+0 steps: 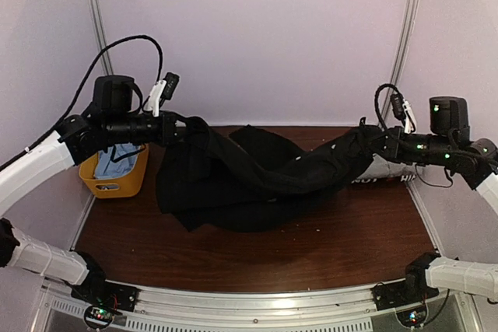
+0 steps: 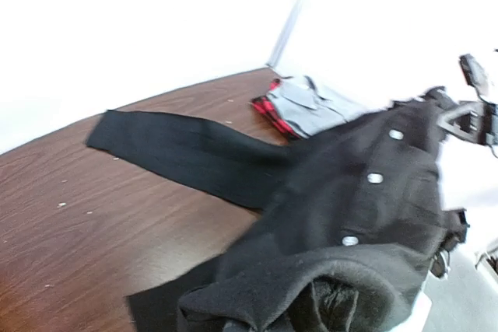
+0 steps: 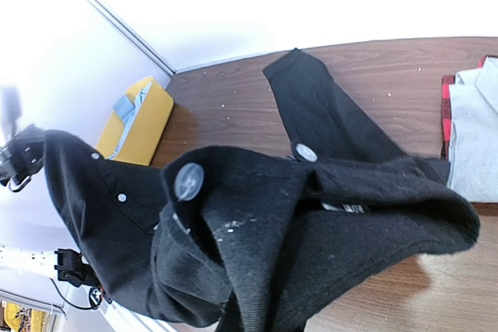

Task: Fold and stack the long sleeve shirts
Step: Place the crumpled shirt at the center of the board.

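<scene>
Black shirt [image 3: 311,223] fills both my wrist views, bunched thick right at the fingers. I have it clenched at each end: left gripper [image 1: 183,127] is closed on one bundle of it and right gripper [image 1: 364,140] on the other. Between them it hangs in a sagging rope over the table [image 1: 311,250], with the lower body heaped on the wood near the middle. One sleeve [image 2: 179,149] lies flat, pointing toward the far edge.

The basket [image 1: 117,179] sits at the left edge near the far corner, close beside the cloth. The grey shirt [image 2: 315,105] lies folded by the far right corner, on something red.

The buttons [image 2: 375,178] face up along the twisted placket.

I judge the step to be spreading the shirt out. To do it well, I should draw my hands apart evenly and level until the sag goes. Then I should lower it slowly onto bare wood at the middle, clear of the grey shirt, with the placket untwisted.
</scene>
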You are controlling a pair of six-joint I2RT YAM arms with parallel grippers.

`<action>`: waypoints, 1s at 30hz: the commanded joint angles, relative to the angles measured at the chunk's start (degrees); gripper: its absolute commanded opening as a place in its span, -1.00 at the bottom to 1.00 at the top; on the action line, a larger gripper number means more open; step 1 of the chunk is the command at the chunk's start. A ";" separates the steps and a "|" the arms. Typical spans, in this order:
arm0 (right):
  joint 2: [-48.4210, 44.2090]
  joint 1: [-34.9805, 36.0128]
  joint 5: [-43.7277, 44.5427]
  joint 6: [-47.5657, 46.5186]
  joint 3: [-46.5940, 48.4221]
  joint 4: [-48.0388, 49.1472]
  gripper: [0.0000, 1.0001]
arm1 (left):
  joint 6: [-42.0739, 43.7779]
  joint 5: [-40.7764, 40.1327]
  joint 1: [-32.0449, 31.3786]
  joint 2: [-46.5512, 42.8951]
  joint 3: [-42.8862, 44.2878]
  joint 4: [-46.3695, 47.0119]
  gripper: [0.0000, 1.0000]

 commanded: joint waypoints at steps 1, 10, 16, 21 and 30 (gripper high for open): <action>3.36 -0.45 3.34 0.90 3.78 -4.09 -1.00 | -0.66 1.82 7.30 5.73 2.59 -2.33 -1.00; 18.23 -4.82 17.51 -7.55 4.17 -2.62 -1.00 | 0.86 -1.19 13.35 27.49 7.93 -0.70 -1.00; 28.69 -7.89 12.71 -10.80 1.02 3.76 -0.94 | 1.48 0.90 13.63 40.65 14.29 0.72 -1.00; 34.19 -8.71 12.65 -11.71 1.46 5.20 -0.76 | 1.41 0.75 13.75 46.83 19.71 1.29 -1.00; 28.33 -8.56 19.25 -11.24 0.65 3.92 -0.12 | 0.42 -1.59 15.08 50.98 24.60 3.60 -0.37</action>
